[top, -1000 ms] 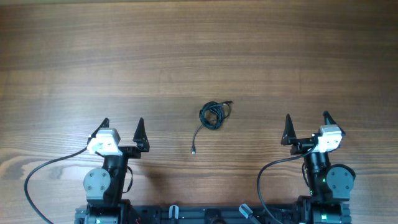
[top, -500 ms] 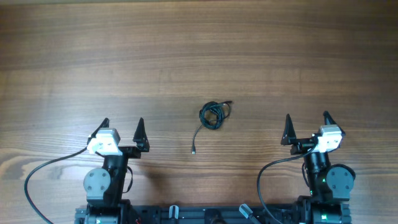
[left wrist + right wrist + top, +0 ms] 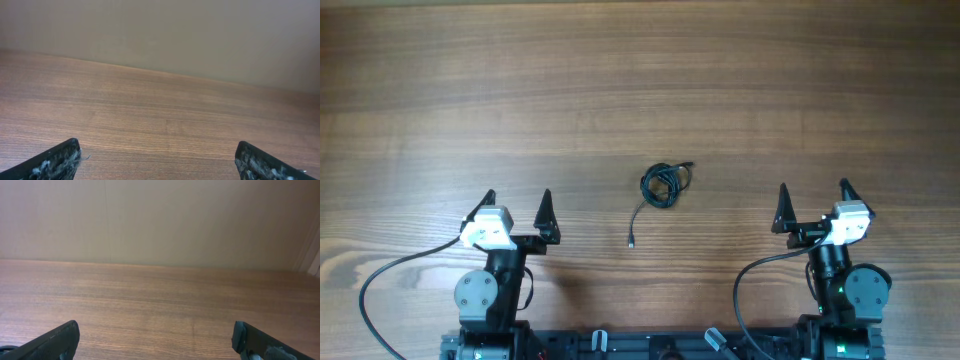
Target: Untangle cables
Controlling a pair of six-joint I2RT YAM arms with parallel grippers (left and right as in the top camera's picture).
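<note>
Nothing has moved over the last second. Your left claw (image 3: 517, 205) and right claw (image 3: 813, 198) sit wide open and empty, the cables (image 3: 665, 185) bunched mid-bench (image 3: 620, 80) between them (untangling not yet begun).

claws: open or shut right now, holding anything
left claw: open, empty
right claw: open, empty

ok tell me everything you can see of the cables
The cables are thin black wires, bunched in a small loose knot lying flat near the middle of the wooden table. One strand trails out toward the robot and ends in a tiny plug; another short end pokes out on the far side. Nothing but the table touches them.
</note>
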